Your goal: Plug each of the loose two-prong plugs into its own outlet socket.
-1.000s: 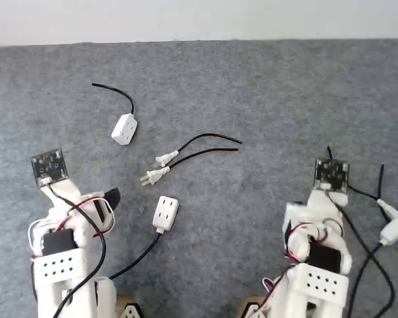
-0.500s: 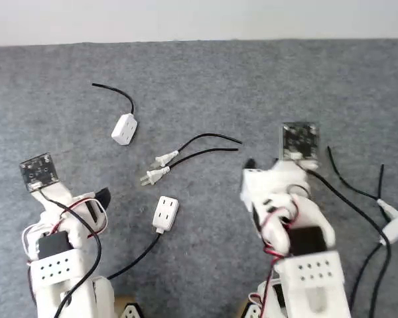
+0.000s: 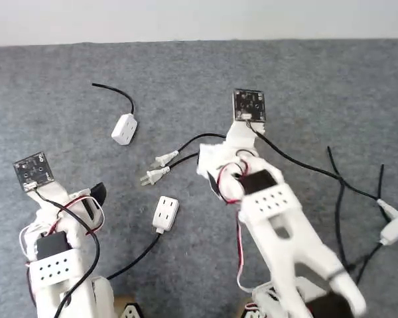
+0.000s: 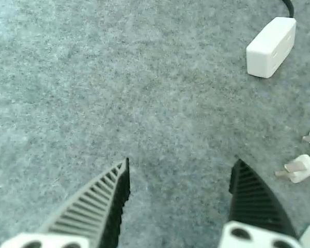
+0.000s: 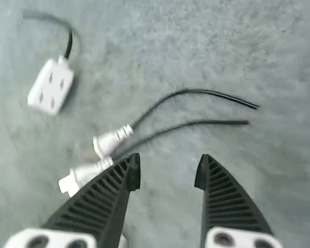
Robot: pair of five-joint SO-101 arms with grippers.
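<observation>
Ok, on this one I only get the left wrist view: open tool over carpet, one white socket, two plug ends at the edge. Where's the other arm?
Observer: The right tool is open, over the cords just behind the two plugs.
Operator: Are those cords hooked to anything?
Observer: No, both are short black stubs with free ends lying loose.
Operator: Is there a second socket for the other plug?
Observer: Yes, a second socket lies on the near side of the plugs, its black cord trailing toward the near edge.
</observation>
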